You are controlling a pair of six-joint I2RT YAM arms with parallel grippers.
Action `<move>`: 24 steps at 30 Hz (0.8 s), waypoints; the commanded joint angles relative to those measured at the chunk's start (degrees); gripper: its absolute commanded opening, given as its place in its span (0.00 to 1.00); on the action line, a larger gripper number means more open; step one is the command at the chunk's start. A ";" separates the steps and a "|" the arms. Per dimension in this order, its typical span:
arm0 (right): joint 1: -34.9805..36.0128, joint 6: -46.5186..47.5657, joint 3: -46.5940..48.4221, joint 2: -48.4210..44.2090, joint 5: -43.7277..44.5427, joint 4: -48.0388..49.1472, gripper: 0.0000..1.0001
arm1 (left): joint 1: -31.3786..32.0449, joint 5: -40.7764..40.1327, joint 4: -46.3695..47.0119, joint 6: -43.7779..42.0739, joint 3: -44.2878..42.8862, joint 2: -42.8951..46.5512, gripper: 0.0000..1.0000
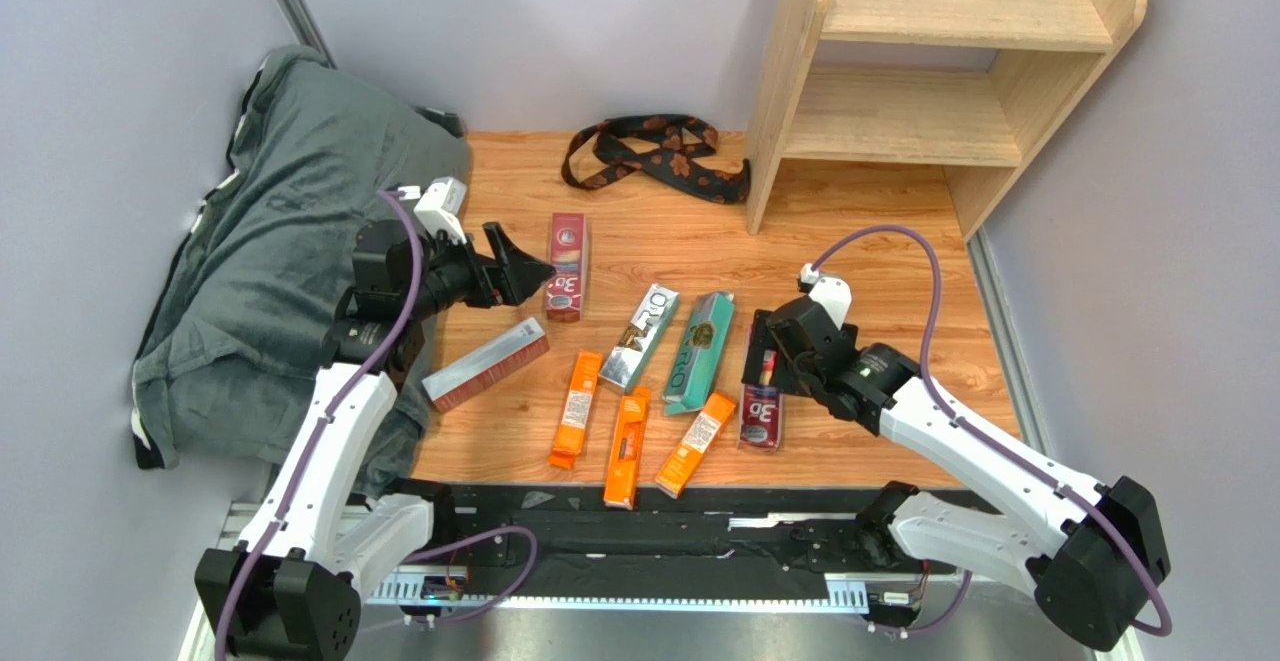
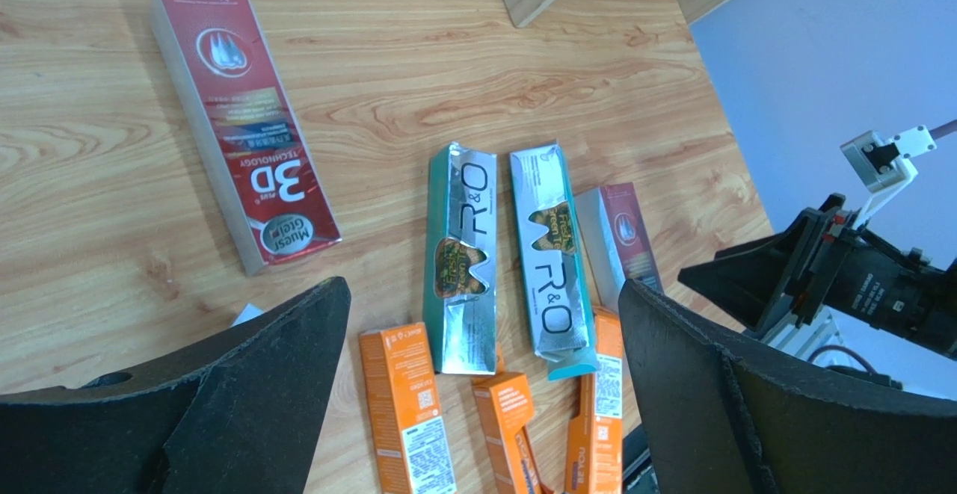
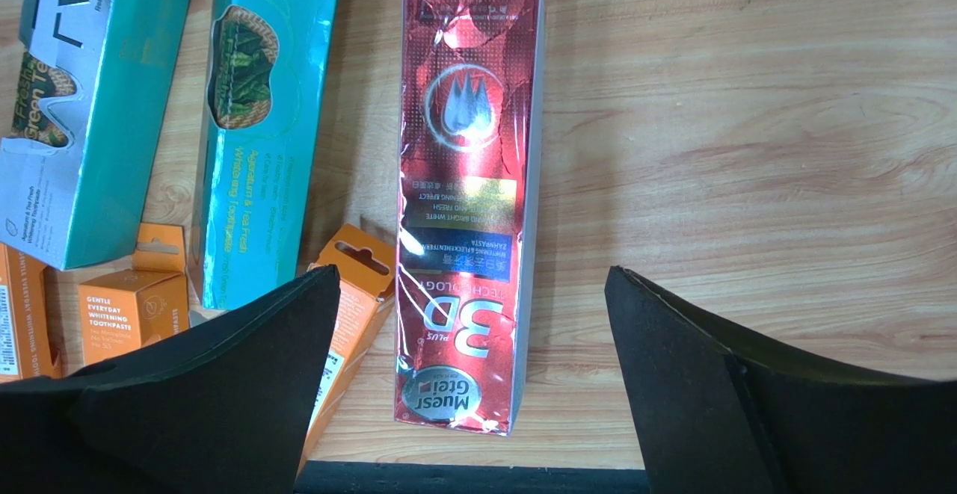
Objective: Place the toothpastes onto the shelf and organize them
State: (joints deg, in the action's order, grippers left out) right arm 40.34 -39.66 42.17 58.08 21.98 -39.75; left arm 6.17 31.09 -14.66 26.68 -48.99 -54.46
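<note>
While both arms hang over the table point(image 1: 872, 241), I see nothing held by either one. My left gripper point(image 1: 519, 264) is spread wide just beside the far dark red box point(image 1: 567, 265), its fingers clear of it. My right gripper point(image 3: 472, 275) is also wide apart, poised over the near dark red box point(image 3: 466, 203) at the right end of the cluster, with one finger on each side of it.

All eight toothpastes lie flat on the wood, and none is on the shelf point(image 1: 781, 91) at the far right. A third dark red box point(image 1: 484, 363) sits at an angle on the left, close to a grey cloth point(image 1: 286, 256). In the middle, the silver-white box point(image 1: 640, 337) and the teal box point(image 1: 700, 351) lie side by side. Three orange boxes point(image 1: 576, 409) point(image 1: 627, 447) point(image 1: 694, 444) fan out along the near edge. A patterned strap point(image 1: 657, 151) lies just left of the shelf.
</note>
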 commanded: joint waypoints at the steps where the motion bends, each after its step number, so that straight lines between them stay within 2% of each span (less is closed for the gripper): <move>1: 0.71 -2.70 0.72 0.89 -0.44 0.11 0.95 | -0.46 2.04 -1.42 0.57 -0.93 -1.26 0.99; 6: 1.41 -4.28 -1.92 1.33 -2.37 2.83 0.95 | -0.46 5.47 -2.05 -0.04 -1.02 -1.97 0.99; 10: 1.41 -4.55 -4.73 2.73 -3.26 5.82 0.95 | -0.46 5.12 -2.04 -0.66 -0.23 -1.27 0.99; 20: 1.50 -4.11 -6.05 12.48 -4.57 11.71 0.93 | -0.46 5.73 -3.18 -0.57 -0.14 -1.62 0.99; 22: 1.41 -4.46 -6.14 14.33 -4.40 11.97 0.92 | -0.46 6.00 -3.45 -0.57 -0.40 -1.71 0.99; 24: 1.41 -4.64 -6.66 15.12 -4.75 12.94 0.86 | -0.46 6.09 -3.71 -0.92 -0.49 -1.53 0.99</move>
State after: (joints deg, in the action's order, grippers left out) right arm 41.50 -43.18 36.27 72.05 17.45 -30.85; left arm 6.11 35.77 -17.91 26.63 -49.01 -56.69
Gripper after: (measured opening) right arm 0.902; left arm 0.990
